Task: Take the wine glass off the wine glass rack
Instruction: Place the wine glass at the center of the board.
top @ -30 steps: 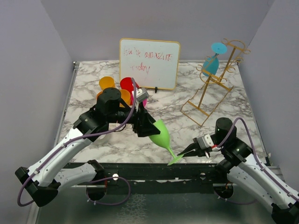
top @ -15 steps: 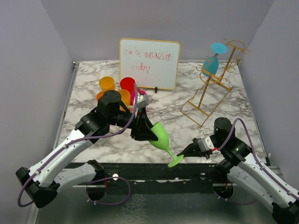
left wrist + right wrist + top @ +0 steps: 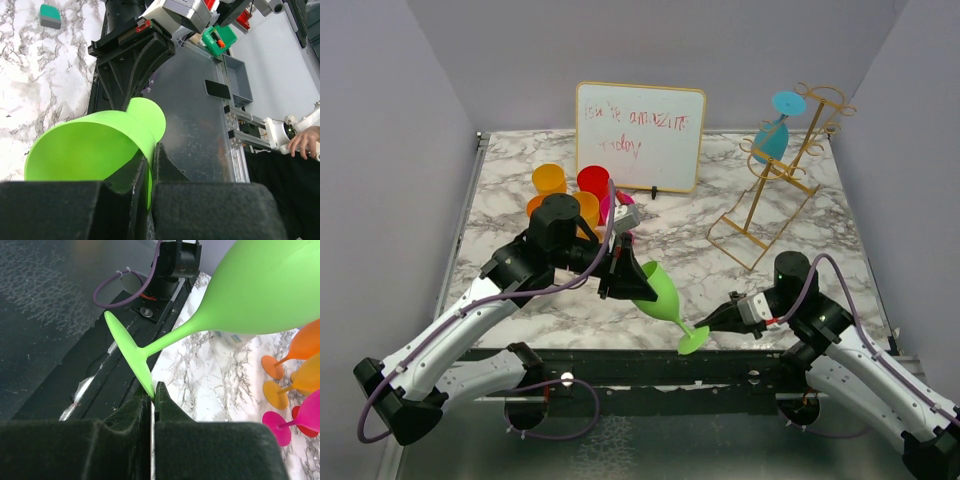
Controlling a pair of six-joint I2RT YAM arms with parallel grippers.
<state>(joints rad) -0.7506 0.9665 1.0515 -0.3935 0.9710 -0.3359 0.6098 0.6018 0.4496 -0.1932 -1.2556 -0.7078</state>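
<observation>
Clamping the rim of the green wine glass (image 3: 658,290), the left gripper (image 3: 623,277) is closed on the bowl's wall. The glass tilts over the table's near edge, its foot pinched by the right gripper (image 3: 713,321). Far right, 1 blue glass (image 3: 772,138) hangs upside down on the gold wine glass rack (image 3: 754,205).

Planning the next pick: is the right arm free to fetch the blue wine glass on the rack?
Probably not: the right claw is shut on the green wine glass's foot. Nothing stands between it and the rack.
</observation>
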